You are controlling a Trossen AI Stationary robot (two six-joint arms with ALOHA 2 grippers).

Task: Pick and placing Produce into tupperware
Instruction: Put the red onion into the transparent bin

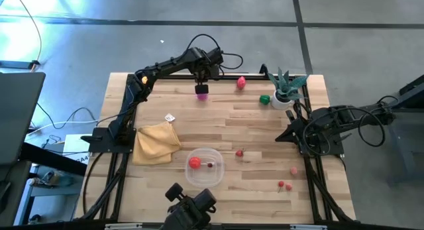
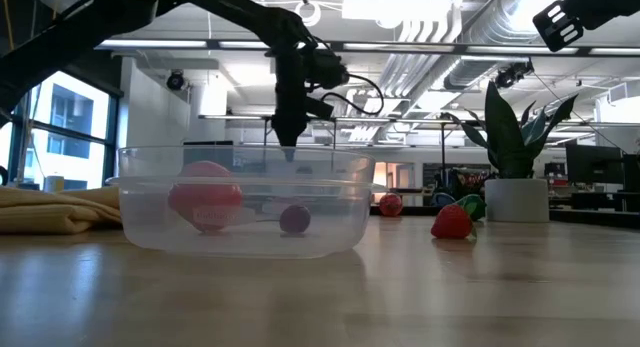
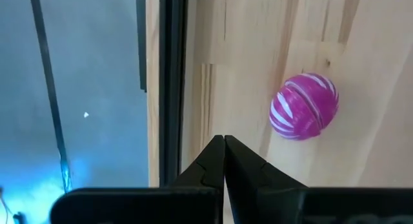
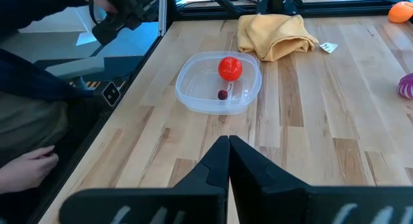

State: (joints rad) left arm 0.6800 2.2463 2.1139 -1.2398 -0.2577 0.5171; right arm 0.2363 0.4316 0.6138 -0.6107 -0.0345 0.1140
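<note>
High view: left gripper (image 1: 202, 84), jaws closed and empty, hovers above the magenta striped ball (image 1: 202, 91); right gripper (image 4: 227, 146) closed too.

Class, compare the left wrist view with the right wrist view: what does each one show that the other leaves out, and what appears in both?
Only the left wrist view shows the shut left claw near the table's edge.

Only the right wrist view shows the shut right claw, the clear tupperware holding a red fruit and a small dark one, the yellow cloth and a person's hand.

Both show the wooden table and the magenta striped produce.
</note>
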